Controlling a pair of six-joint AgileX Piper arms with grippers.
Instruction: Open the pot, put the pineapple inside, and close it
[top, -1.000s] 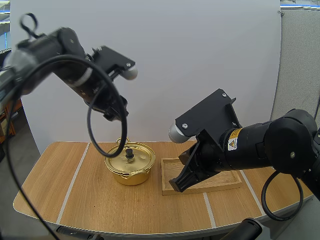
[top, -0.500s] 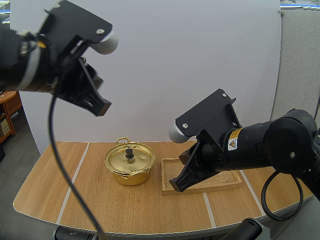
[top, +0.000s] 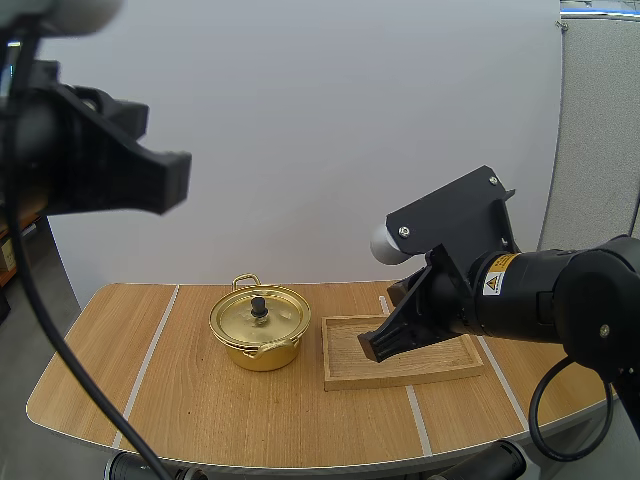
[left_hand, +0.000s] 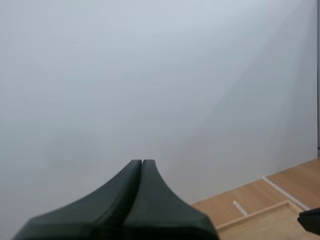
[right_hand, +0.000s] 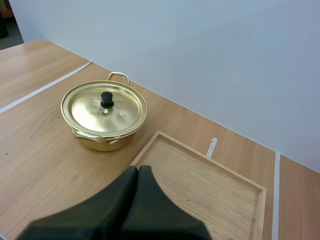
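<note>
Right gripper (right_hand: 138, 170) hangs over the wooden tray's (right_hand: 210, 185) near edge, fingers pressed together, holding nothing. Left gripper (left_hand: 142, 165) (likewise closed, empty) is high above the table (top: 200, 400). Lidded pot (right_hand: 104, 117) stands beside the tray, well apart from both grippers.

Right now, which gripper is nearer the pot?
Right. The right gripper hangs well above the wooden tray, clear of the pot. The left gripper is high up at the left, far above the pot.

Yellow warning label (top: 494, 285) (print unreadable) on the right arm (top: 560, 312).
</note>
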